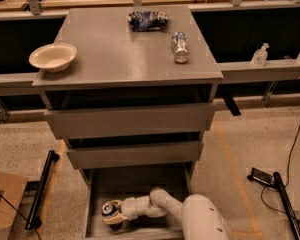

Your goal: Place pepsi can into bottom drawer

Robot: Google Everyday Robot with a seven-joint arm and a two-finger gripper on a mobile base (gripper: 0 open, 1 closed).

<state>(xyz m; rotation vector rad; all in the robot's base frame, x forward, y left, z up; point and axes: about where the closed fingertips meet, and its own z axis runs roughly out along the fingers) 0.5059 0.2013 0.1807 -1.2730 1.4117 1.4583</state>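
White gripper point(113, 217) low inside open deep grey bottom drawer point(140, 183), fingers clamped on dark blue silver-topped pepsi can point(108, 209) (label unreadable), near drawer's front-left corner.

drawers point(130, 121): three
pepsi can point(109, 208): one
bowl point(53, 57): one
bottles point(179, 47): three
chip bag point(147, 20): one
pincer point(112, 215): one, in the bottom drawer point(140, 180), clasping the pepsi can

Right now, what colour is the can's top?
Silver, camera view; claw holds pepsi can inside bottom drawer.
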